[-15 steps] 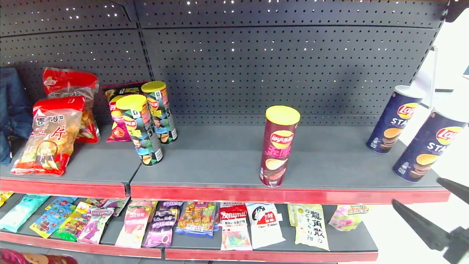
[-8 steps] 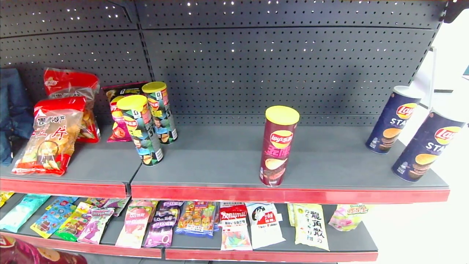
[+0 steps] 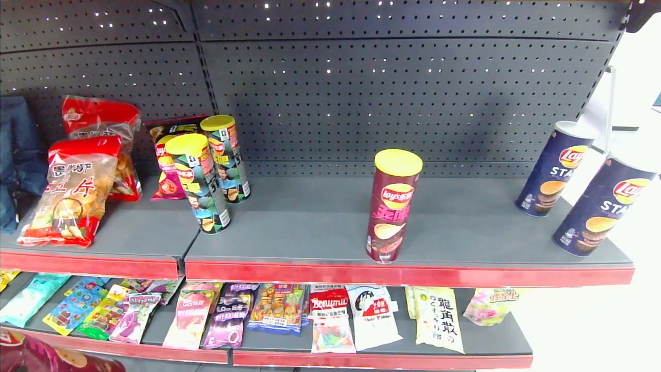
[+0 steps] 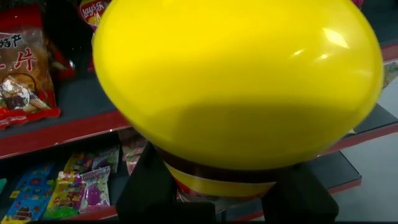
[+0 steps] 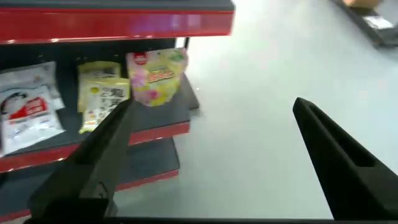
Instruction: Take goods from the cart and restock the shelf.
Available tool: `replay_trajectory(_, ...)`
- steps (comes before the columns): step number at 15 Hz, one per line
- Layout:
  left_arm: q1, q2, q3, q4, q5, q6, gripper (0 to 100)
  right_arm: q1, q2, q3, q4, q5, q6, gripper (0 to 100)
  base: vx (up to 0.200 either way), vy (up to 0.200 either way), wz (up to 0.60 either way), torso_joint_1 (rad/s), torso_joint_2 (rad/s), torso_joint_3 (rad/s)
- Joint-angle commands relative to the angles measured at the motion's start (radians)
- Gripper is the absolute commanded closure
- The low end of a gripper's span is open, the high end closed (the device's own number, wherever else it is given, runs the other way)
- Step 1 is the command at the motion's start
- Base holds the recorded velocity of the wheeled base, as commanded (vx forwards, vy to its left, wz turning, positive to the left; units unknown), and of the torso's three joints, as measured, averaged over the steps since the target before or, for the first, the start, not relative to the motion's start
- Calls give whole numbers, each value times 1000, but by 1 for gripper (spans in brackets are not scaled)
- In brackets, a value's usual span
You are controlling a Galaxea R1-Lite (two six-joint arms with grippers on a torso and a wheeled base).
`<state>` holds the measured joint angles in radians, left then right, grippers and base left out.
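Observation:
My left gripper point(image 4: 224, 190) is shut on a maroon chip can whose yellow lid point(image 4: 236, 81) bulks close before the left wrist camera. The same can point(image 3: 31, 356) peeks into the head view's lower left corner, below the shelves. The upper shelf point(image 3: 310, 227) holds one matching maroon can point(image 3: 393, 206) upright near its front edge. My right gripper point(image 5: 212, 106) is open and holds nothing, hanging over the pale floor beside the right end of the lower shelf point(image 5: 143, 134).
Two patterned cans point(image 3: 199, 183) and red snack bags point(image 3: 72, 191) stand on the upper shelf's left. Two blue cans point(image 3: 555, 168) stand at its right end. Between them lies bare shelf around the maroon can. Candy packets point(image 3: 279, 307) line the lower shelf.
The right gripper has dropped out of the head view's lower right corner. The maroon can has risen a little farther into the lower left corner.

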<state>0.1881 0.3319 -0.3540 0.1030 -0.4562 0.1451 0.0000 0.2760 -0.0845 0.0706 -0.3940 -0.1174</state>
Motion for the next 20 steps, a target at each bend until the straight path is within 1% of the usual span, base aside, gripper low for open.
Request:
replay_trajectory(1, 1, -11, 0, 0, -1, -1, 100, 141, -167, 34, -23, 176, -7, 0, 0, 0, 0, 0, 0, 0)
replay_trajectory(2, -1, -14, 3, 0, -9, -1, 100, 181, -179, 52, -63, 236, -7, 0, 0, 0, 0, 0, 0, 0)
replay_trajectory(3, -1, -19, 3, 0, -16, -1, 100, 169, -176, 75, -120, 265, -5, 0, 0, 0, 0, 0, 0, 0)
replay_trajectory(4, -1, -21, 3, 0, -19, -1, 100, 173, -176, 84, -146, 328, 7, 0, 0, 0, 0, 0, 0, 0)
replay_trajectory(5, -1, -24, 4, 0, -19, -2, 100, 173, -176, 84, -137, 414, 12, 0, 0, 0, 0, 0, 0, 0)
replay_trajectory(6, -1, -25, 4, 0, -19, -7, 100, 173, -176, 84, -134, 449, 19, 0, 0, 0, 0, 0, 0, 0)
replay_trajectory(7, -1, -24, 4, 0, -19, -15, 100, 173, -176, 84, -130, 508, 10, 0, 0, 0, 0, 0, 0, 0)
replay_trajectory(8, -1, -30, 9, 0, -19, -16, 100, 155, -169, 81, -120, 489, 24, 0, 0, 0, 0, 0, 0, 0)
replay_trajectory(9, 1, -36, 13, 0, -18, -16, 100, 127, -173, 84, -88, 449, 68, 0, 0, 0, 0, 0, 0, 0)
replay_trajectory(10, 1, -45, 18, 1, -16, -21, 100, 127, -173, 83, -66, 391, 108, 0, 0, 0, 0, 0, 0, 0)
replay_trajectory(12, 1, -48, 23, 1, -13, -21, 100, 117, -175, 83, -68, 383, 110, 0, 0, 0, 0, 0, 0, 0)
replay_trajectory(14, 1, -39, 18, 0, -13, -21, 100, -15, -149, 83, -68, 386, 107, 0, 0, 0, 0, 0, 0, 0)
replay_trajectory(15, 1, -39, 20, 0, -13, -21, 100, -32, -153, 83, -69, 389, 107, 0, 0, 0, 0, 0, 0, 0)
replay_trajectory(16, 1, -40, 23, 1, -13, -21, 100, -29, -196, 83, -68, 389, 107, 0, 0, 0, 0, 0, 0, 0)
replay_trajectory(18, 1, -45, 26, 1, -15, -21, 100, 8, -268, 83, -69, 396, 108, 0, 0, 0, 0, 0, 0, 0)
replay_trajectory(20, 1, -48, 24, 1, -15, -21, 100, 5, -273, 83, -69, 397, 104, 0, 0, 0, 0, 0, 0, 0)
